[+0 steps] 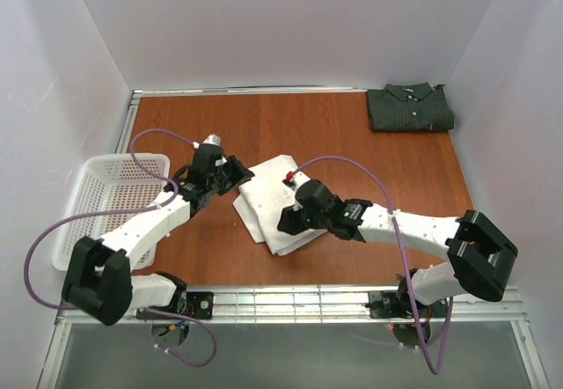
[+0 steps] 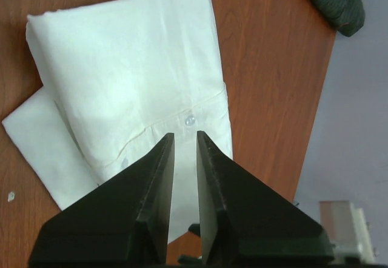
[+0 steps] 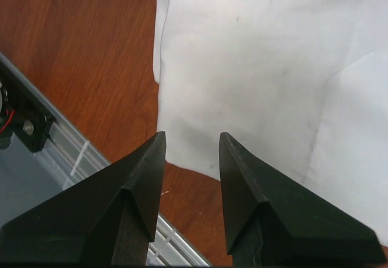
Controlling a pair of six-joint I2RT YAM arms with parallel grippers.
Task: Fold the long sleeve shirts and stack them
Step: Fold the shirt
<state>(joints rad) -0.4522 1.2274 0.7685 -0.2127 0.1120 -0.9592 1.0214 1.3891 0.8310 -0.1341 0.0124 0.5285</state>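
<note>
The white long sleeve shirt point(image 1: 271, 209) lies folded in the middle of the brown table, and also shows as the white shirt point(image 2: 127, 80) and the white shirt point(image 3: 260, 80) in the wrist views. The dark striped shirt point(image 1: 410, 107) lies folded at the back right corner, its edge being the dark shirt point(image 2: 336, 1). My left gripper point(image 1: 241, 178) hovers at the white shirt's left edge; in its own view the left gripper point(image 2: 185, 136) stands slightly open, nothing between its fingers. My right gripper point(image 1: 284, 223) is over the shirt's near edge; the right gripper point(image 3: 192, 137) is open and holds nothing.
A white mesh basket point(image 1: 98, 206) stands at the table's left side beside the left arm. A metal rail point(image 1: 290, 301) runs along the near edge, showing as the rail point(image 3: 66, 153) in the right wrist view. White walls enclose the table.
</note>
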